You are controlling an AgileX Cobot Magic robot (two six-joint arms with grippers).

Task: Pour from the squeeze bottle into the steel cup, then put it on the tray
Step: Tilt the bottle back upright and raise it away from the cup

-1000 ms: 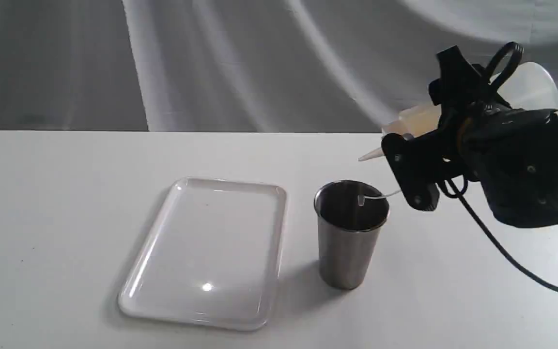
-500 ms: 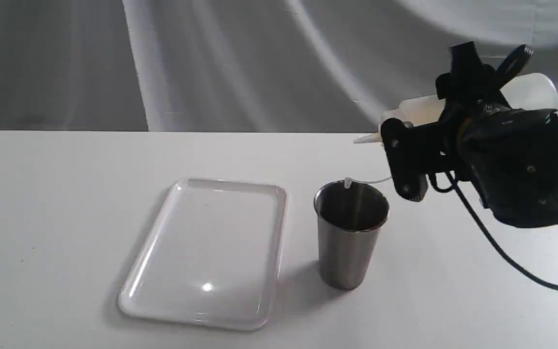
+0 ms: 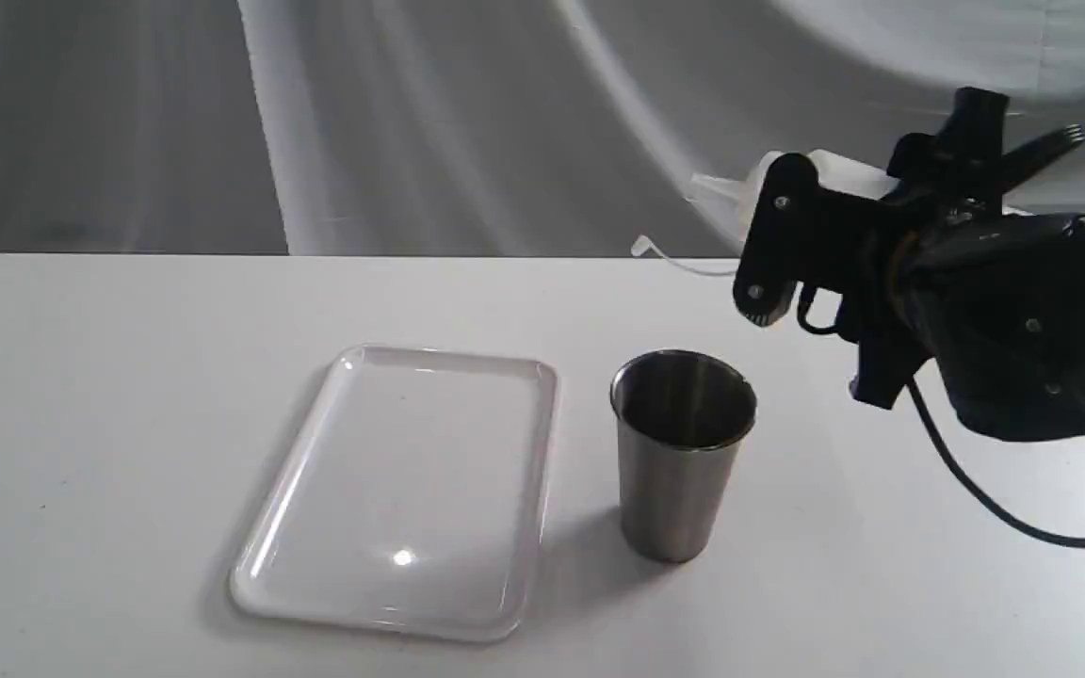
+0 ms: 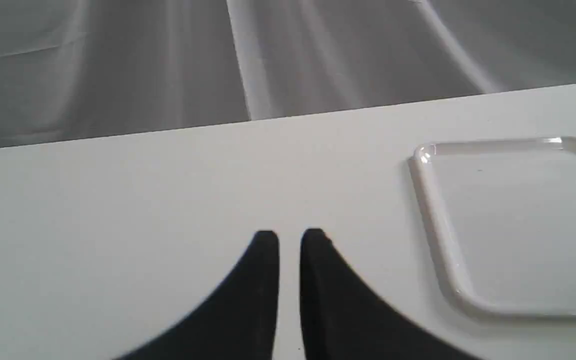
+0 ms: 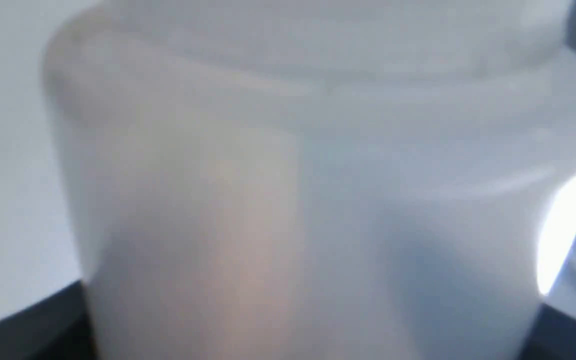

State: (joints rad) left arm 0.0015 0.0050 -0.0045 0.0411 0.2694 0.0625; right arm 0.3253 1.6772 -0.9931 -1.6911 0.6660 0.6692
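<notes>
Exterior view: bottle held up high, cup and tray down on the table

The right gripper (image 3: 778,240) is in the upper right of the frame. It is closed tight around the squeeze bottle (image 3: 844,169) and holds it up in the air. The bottle lies almost on its side, with its pointy nozzle facing the left of the frame. Its little cap (image 3: 642,248) hangs out on a thin strap, to the left of the gripper.

The steel cup (image 3: 679,471) stands upright on the white table (image 3: 128,377), lower in the frame than the bottle and a bit left of the gripper. The bottle does not touch it. The tray (image 3: 550,377) lies flat just left of the cup, with a small gap between them.

In the right wrist view the bottle fills almost the whole frame and looks blurry, with dark gripper fingers (image 5: 28,325) at the bottom corners.

In the left wrist view the left gripper (image 4: 289,237) sits above the table at the bottom middle. Its two fingers are almost together, with only a thin gap, and nothing is between them. Most of the tray shows at the right.
</notes>
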